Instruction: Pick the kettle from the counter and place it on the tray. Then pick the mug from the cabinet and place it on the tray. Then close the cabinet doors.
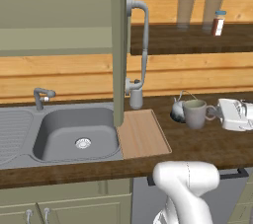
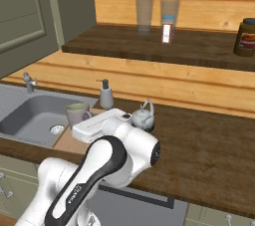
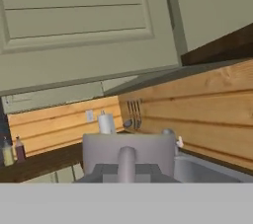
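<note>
As the gripper point(image 1: 236, 114) holds a beige mug by its handle, the kettle point(image 1: 179, 107) stands on the worktop point(image 1: 207, 144) just beyond the mug point(image 1: 196, 113). Kettle and tray point(image 1: 142, 133) both lie toward the sink side of the gripper, the tray farther along.

The kettle point(image 1: 179, 108) is shiny silver metal. The counter point(image 1: 207, 141) is dark brown wood with lines in it. The tray point(image 1: 142, 134) is pale, smooth wood. The mug point(image 1: 196, 113) near the kettle looks dull and grey-beige. The sink point(image 1: 74, 131) is flat, matt grey. The wall point(image 1: 59, 75) is light wooden boards. The cabinet doors point(image 3: 74, 20) look painted, olive and matt.
</note>
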